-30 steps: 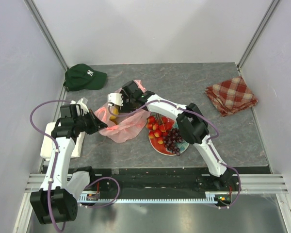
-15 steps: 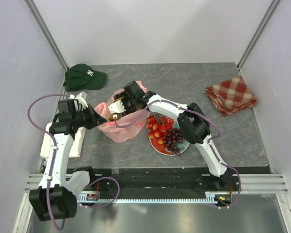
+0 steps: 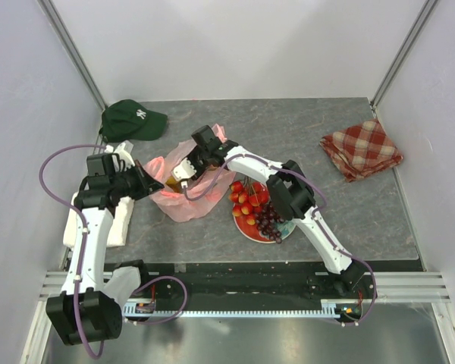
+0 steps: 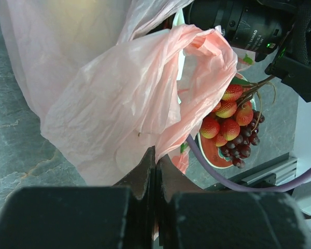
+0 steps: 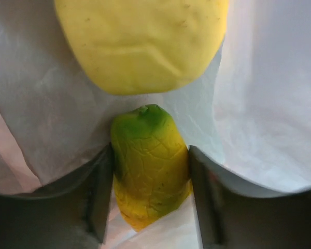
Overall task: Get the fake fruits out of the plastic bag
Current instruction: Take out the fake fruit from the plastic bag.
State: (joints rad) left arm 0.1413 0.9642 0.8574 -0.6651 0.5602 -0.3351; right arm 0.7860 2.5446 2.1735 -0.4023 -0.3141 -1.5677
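The pink plastic bag [image 3: 183, 199] lies left of centre on the table, and my left gripper [image 3: 145, 182] is shut on its near edge. In the left wrist view the bag [image 4: 119, 98] billows above the left gripper [image 4: 156, 155], a pink fold pinched between the jaws. My right gripper [image 3: 183, 171] reaches into the bag's mouth. Inside, the right gripper [image 5: 150, 155] has both fingers [image 5: 98, 197] pressed against a yellow-green fruit [image 5: 150, 166], with a yellow lemon [image 5: 145, 41] just beyond it. Red berries [image 3: 245, 199] and dark grapes [image 3: 271, 220] lie on the red plate [image 3: 246, 226].
A dark green cap [image 3: 133, 120] sits at the back left. A red-checked folded cloth [image 3: 362, 149] lies at the back right. A white block [image 3: 125, 227] rests beside the left arm. Cage walls close in the table on three sides.
My right gripper has pushed deeper into the bag and its jaws have narrowed onto the yellow-green fruit. The left gripper has shifted slightly back and up with the bag's edge.
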